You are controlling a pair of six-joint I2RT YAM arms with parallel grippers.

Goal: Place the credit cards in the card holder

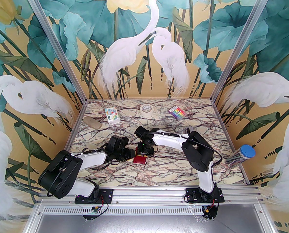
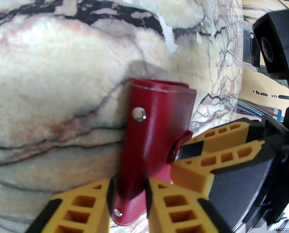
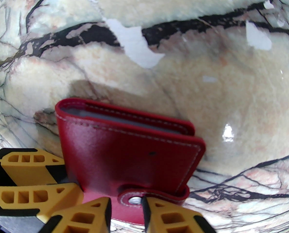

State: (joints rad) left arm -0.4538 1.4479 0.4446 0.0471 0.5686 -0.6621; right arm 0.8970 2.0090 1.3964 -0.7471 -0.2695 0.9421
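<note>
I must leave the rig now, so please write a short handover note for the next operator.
Left gripper: shut on the card holder, lower end.
Right gripper: shut on its snap tab.
Card holder: folded, between the two grippers.
Done: grey edge between its leaves, likely the credit cards.
To do: probably fasten the snap; card count cannot be told.

A: Can any lettering be read?
B: None. The rainbow-striped packet, far beyond the right end effector, has a label too small to read.
A: The white box beyond-left?
B: Coloured print, illegible.
</note>
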